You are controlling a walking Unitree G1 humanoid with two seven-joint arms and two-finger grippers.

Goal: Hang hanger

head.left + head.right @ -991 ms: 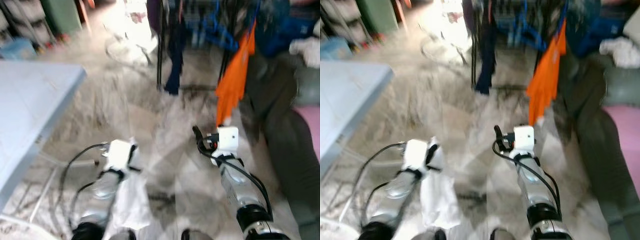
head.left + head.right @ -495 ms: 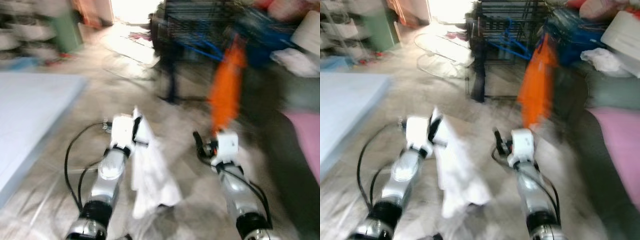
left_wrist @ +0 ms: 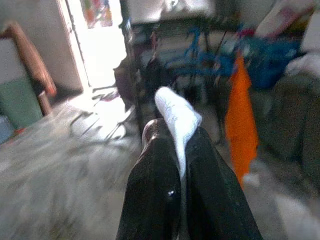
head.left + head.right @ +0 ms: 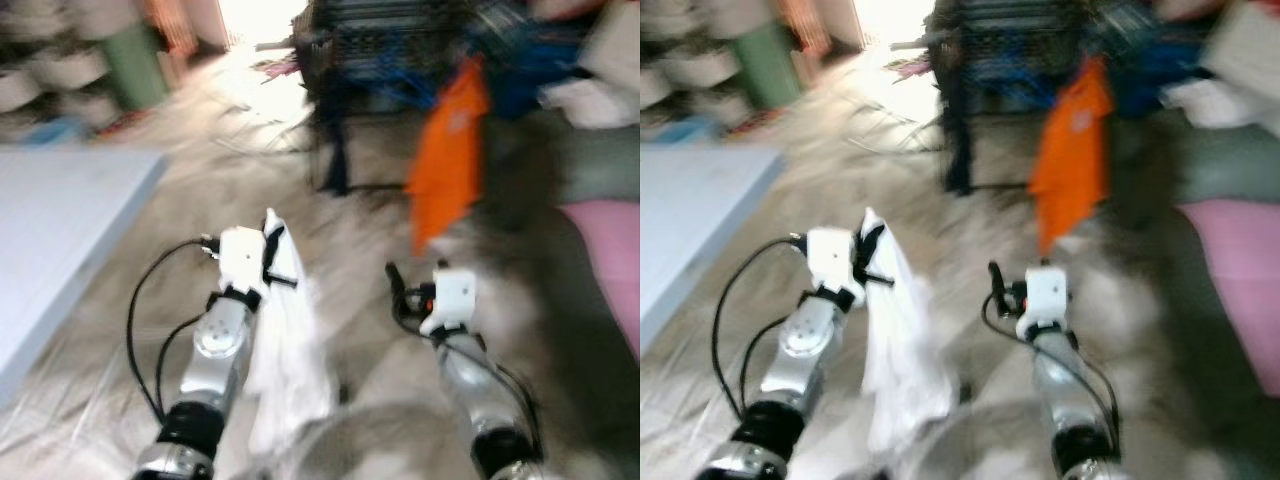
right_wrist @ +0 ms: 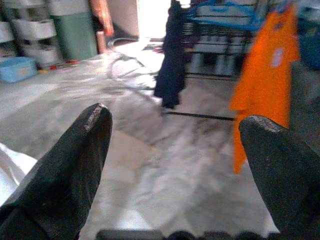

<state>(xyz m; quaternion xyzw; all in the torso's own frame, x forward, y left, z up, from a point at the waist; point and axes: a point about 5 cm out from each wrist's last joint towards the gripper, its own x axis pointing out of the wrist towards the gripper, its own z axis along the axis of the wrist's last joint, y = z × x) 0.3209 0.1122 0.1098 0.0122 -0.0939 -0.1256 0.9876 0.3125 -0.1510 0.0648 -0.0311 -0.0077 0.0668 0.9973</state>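
Observation:
My left gripper (image 4: 268, 245) is shut on the top of a white garment (image 4: 285, 340), which hangs down beside the arm. In the left wrist view the white cloth (image 3: 176, 112) is pinched between the black fingers (image 3: 155, 165). Whether a hanger is inside the cloth I cannot make out. My right gripper (image 4: 393, 275) is held forward, open and holding nothing (image 5: 175, 125). Ahead stands a dark clothes rack (image 4: 390, 40) with an orange shirt (image 4: 450, 150) and a dark garment (image 4: 335, 150) hanging from it. A blue hanger (image 5: 225, 7) hangs on the rack. Everything is blurred.
A pale blue flat surface (image 4: 60, 220) lies to my left. A pink cushion-like thing (image 4: 610, 250) and piled blue and white items are on the right. A green bin (image 4: 130, 65) and shelves stand at the far left. Open grey floor (image 4: 360, 240) leads to the rack.
The left arm has risen with the white garment, which now hangs higher. The whole picture has shifted with the camera, and the rack looks a little farther away. The right gripper stays open.

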